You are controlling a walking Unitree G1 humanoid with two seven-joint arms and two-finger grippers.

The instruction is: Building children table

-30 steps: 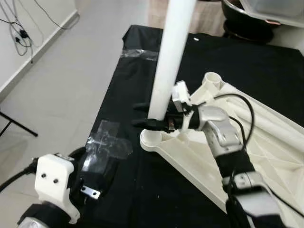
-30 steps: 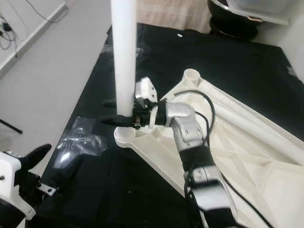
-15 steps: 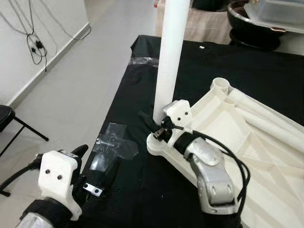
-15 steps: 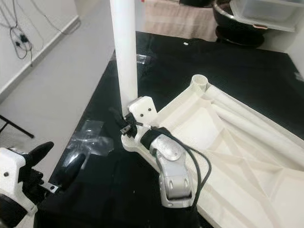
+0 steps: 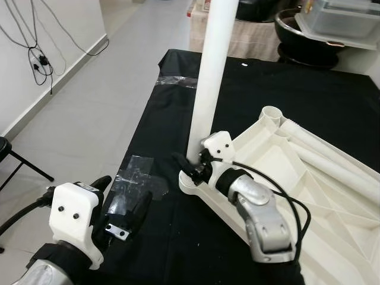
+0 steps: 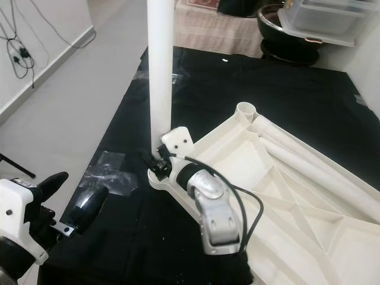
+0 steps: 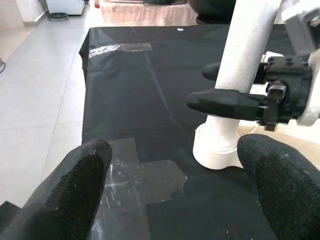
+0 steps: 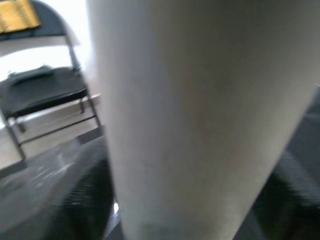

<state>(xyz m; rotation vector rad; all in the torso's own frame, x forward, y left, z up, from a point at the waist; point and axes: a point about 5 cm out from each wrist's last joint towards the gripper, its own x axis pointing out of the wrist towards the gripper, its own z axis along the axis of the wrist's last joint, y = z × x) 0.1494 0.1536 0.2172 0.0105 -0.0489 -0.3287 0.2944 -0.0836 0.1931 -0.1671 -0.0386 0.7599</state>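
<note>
The white children's table top (image 5: 285,172) lies upside down on a black cloth. One white table leg (image 5: 209,77) stands upright in the near-left corner socket (image 5: 189,181). My right gripper (image 5: 189,161) is shut on this leg just above the socket, one black finger (image 7: 225,102) on each side of it. The leg (image 8: 200,120) is pressed close to the right wrist camera. My left gripper (image 5: 122,199) hovers open, low over the cloth's left edge, a hand's width short of the socket (image 7: 216,147), with nothing between its fingers.
Two more white legs (image 5: 332,160) lie in the table top beside a second socket (image 5: 272,113). Clear tape (image 5: 127,178) patches the cloth near its left edge. A black bowl (image 5: 309,29) and a plastic box (image 5: 344,15) sit beyond. Tiled floor and wall cables (image 5: 35,47) lie left.
The camera view has shifted. My right wrist has rolled so its white block faces up, and the gripper stays on the leg's base. The left gripper has hardly moved.
</note>
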